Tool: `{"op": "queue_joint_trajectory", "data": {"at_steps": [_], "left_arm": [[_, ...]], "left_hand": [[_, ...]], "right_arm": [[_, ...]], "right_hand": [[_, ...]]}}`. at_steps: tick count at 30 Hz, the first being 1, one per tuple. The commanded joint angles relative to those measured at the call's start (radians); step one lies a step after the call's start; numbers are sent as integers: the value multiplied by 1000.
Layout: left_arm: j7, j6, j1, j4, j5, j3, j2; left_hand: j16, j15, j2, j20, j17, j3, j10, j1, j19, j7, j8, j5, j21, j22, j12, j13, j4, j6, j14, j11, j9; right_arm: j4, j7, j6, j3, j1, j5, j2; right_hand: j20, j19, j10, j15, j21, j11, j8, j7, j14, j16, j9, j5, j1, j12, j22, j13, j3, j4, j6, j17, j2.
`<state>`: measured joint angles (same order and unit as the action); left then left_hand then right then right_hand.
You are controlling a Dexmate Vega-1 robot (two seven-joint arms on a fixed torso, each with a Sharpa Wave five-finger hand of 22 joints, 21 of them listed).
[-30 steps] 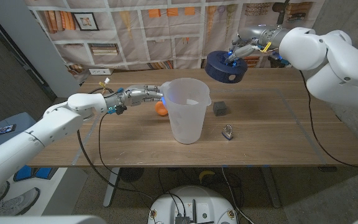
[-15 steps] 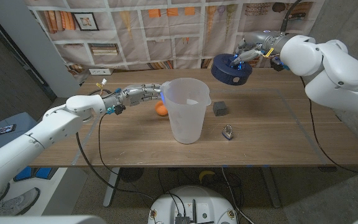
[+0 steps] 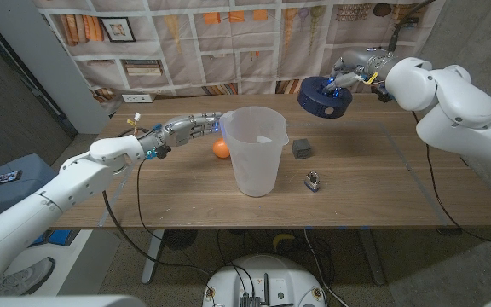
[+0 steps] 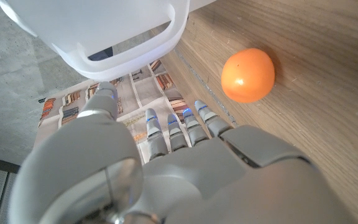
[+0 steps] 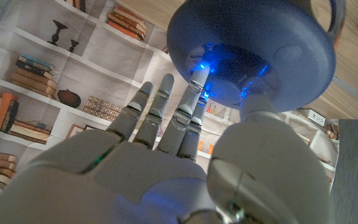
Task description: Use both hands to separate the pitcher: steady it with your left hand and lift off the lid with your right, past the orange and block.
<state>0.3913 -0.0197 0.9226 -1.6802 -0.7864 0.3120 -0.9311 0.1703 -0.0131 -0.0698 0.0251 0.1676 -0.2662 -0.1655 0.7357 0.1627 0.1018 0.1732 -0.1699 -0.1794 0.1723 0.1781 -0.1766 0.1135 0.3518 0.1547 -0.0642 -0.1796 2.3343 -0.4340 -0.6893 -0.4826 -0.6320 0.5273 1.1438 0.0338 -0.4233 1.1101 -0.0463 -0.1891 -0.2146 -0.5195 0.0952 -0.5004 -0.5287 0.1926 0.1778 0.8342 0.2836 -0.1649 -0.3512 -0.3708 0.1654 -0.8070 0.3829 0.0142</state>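
Nearest to the robot, a small metal padlock (image 3: 313,181) lies on the wooden table (image 3: 382,188), just right of the pitcher. The clear plastic pitcher (image 3: 255,151) stands upright in the middle of the table, with no lid on it. A dark grey block (image 3: 302,148) sits a little behind the padlock, near the right side of the pitcher. The orange (image 3: 221,149) lies on the table to the left of the pitcher, close to its wall.

The left hand (image 3: 187,128) reaches toward the rim of the pitcher from the left, above the orange. Its fingers (image 4: 185,127) are stretched out and slightly apart, and it holds nothing. In the left wrist view there is a gap between the fingertips and the handle (image 4: 143,46) of the pitcher.

Farther away, at the back right of the table, the right hand (image 3: 350,68) holds the dark blue lid (image 3: 326,92) up in the air, well apart from the pitcher. In the right wrist view the thumb and fingers (image 5: 191,99) hold the lid by its middle. Behind the table hangs a sheet printed with bookshelves (image 3: 194,43).
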Motion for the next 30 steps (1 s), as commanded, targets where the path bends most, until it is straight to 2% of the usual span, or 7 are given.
{"op": "queue_joint_trajectory", "data": {"at_steps": [1, 7, 9, 12, 16, 23, 30], "left_arm": [[-44, -31, 53, -12, -25, -35, 16], [-76, -49, 97, -24, -49, -63, 26], [-82, -59, 110, -24, -57, -70, 32], [-110, -66, 133, -31, -72, -85, 45], [-140, -83, 155, -34, -72, -98, 60], [-205, -103, 189, -41, -70, -115, 89], [-270, -118, 212, -40, -54, -125, 115]], "left_hand": [[-1, 1, 0, 13, 1, 8, 10, -19, -7, 2, 5, -6, 1, -2, 7, -1, 0, -10, -23, -8, 0], [-1, 2, 5, 18, 2, 26, 40, -65, -28, 14, -1, -8, 0, -2, 2, 0, -12, -47, -57, -12, 1], [0, 4, -6, 23, 5, 36, 53, -105, -41, 14, 0, -10, 1, -2, 2, 0, -31, -57, -72, -8, 1], [1, 10, -28, 25, 8, 44, 74, -157, -52, 9, 1, -15, -1, -2, 2, 1, -58, -71, -93, -23, 1], [2, 9, -46, 28, 8, 48, 90, -194, -61, 5, -4, -19, -2, -2, 1, 1, -77, -101, -107, -21, 2], [0, 11, -63, 30, 6, 53, 121, -243, -79, 7, -8, -25, -2, -2, 0, 2, -96, -155, -137, -6, 4], [2, 11, -66, 31, 5, 54, 115, -257, -82, 2, -3, -27, -3, -2, 6, 2, -100, -158, -140, 0, 5]], "right_arm": [[-58, 19, 20, -23, -2, 30, -10], [-95, 24, 32, -36, -2, 47, -22], [-108, 39, 54, -34, -9, 45, -23], [-124, 33, 51, -49, -3, 64, -33], [-150, 32, 52, -57, -4, 72, -45], [-190, 71, 67, -57, -23, 69, -60], [-223, 83, 61, -84, -22, 103, -82]], "right_hand": [[-2, 2, 8, -149, -4, -7, -17, 124, -9, 1, 20, 5, 94, -3, -4, -2, -3, -5, -135, 2, 97], [-3, 1, 11, -149, -4, -7, -19, 124, -11, 1, 22, 5, 95, -3, -4, -4, -2, -5, -135, 3, 97], [-4, 0, 11, -150, -4, -7, -19, 124, -12, 0, 22, 5, 95, -2, -4, -5, -2, -5, -135, 4, 97], [-6, -2, 13, -151, -5, -7, -20, 124, -16, -3, 23, 5, 97, -2, -4, -7, -2, -4, -135, 5, 98], [-11, -5, 14, -151, -6, -7, -21, 124, -17, -2, 24, 5, 98, -1, -4, -8, -2, -4, -135, 5, 97], [-11, -8, 14, -151, -6, -7, -22, 124, -19, -2, 26, 5, 98, -3, -4, -9, -2, -4, -134, 6, 97], [-13, -9, 14, -150, -6, -7, -23, 124, -21, -1, 28, 5, 98, -4, -5, -11, -3, -4, -132, 5, 98]]}}
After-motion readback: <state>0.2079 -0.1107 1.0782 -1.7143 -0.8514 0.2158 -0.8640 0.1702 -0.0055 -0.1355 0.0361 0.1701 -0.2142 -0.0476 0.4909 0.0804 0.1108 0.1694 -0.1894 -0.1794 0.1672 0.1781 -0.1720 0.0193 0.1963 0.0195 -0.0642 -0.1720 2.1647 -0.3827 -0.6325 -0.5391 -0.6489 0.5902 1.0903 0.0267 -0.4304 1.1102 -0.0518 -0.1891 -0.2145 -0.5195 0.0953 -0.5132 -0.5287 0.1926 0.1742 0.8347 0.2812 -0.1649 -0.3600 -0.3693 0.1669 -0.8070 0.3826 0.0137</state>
